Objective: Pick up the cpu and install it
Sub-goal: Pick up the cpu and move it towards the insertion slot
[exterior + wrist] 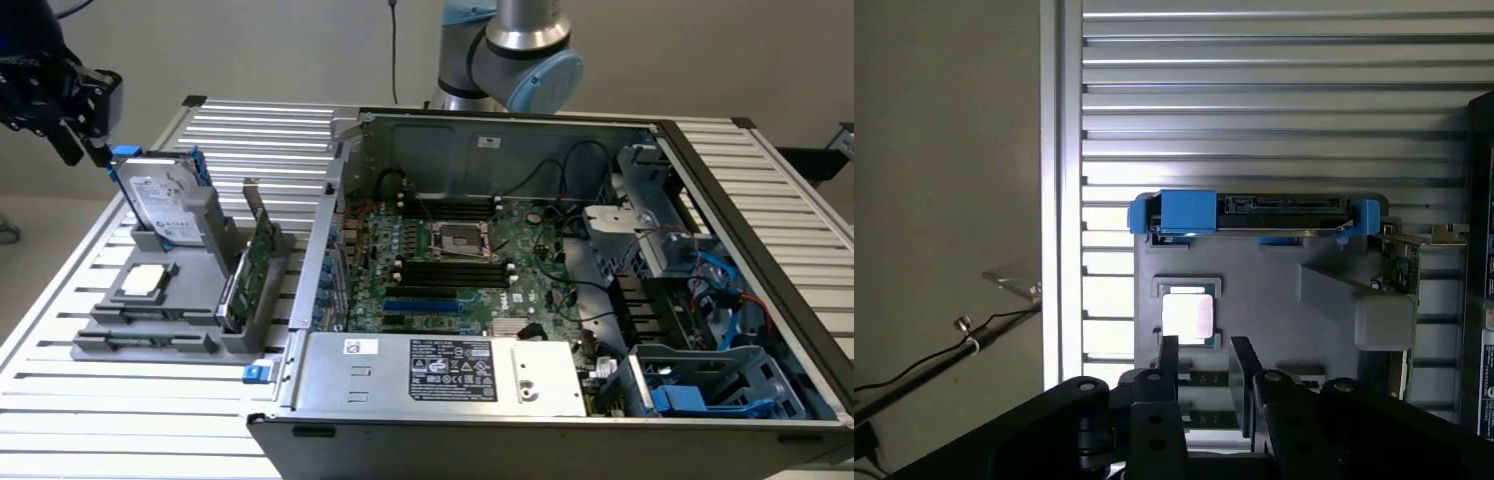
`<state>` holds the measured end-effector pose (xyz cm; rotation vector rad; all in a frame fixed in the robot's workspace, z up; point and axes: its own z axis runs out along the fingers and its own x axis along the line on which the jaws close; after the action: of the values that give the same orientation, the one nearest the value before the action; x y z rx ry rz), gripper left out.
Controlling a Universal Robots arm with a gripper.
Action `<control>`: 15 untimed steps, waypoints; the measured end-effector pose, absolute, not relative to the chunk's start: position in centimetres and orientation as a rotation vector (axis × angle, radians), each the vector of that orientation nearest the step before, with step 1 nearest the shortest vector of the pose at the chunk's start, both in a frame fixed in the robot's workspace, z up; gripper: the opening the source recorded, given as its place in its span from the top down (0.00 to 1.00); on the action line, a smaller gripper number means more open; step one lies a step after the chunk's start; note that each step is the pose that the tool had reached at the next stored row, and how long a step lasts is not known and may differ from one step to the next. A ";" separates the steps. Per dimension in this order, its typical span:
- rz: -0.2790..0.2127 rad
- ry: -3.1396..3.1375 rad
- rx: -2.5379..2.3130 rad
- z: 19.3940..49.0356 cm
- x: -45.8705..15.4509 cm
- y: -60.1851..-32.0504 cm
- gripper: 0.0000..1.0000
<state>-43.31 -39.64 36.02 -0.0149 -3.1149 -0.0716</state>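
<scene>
Cpu (1189, 315) sits in gray holder (1284, 340), well below claw (1201, 347).

You see the open computer case (400, 380) on the slatted table (67, 400). Beside the case, on the exterior view's left, stands a grey holder (147, 342). The cpu (144, 282) lies flat in it, with the green card (254, 262) upright between the cpu and the case. The gripper (86, 150) hangs beside the propped hard drive (163, 205), on the drive's side away from the case. Inside the case sits the motherboard socket (465, 241).
</scene>
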 end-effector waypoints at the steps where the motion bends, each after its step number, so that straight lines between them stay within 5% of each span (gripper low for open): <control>1: -0.072 -3.115 -0.015 36.0 -43.3 -39.6 0.64; 7: -0.072 -3.115 -0.015 36.0 -43.3 -39.6 0.40; 15: -0.072 -3.115 -0.015 36.0 -43.3 -39.6 0.40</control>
<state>-43.32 -39.64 36.02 -0.0150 -3.1149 -0.0716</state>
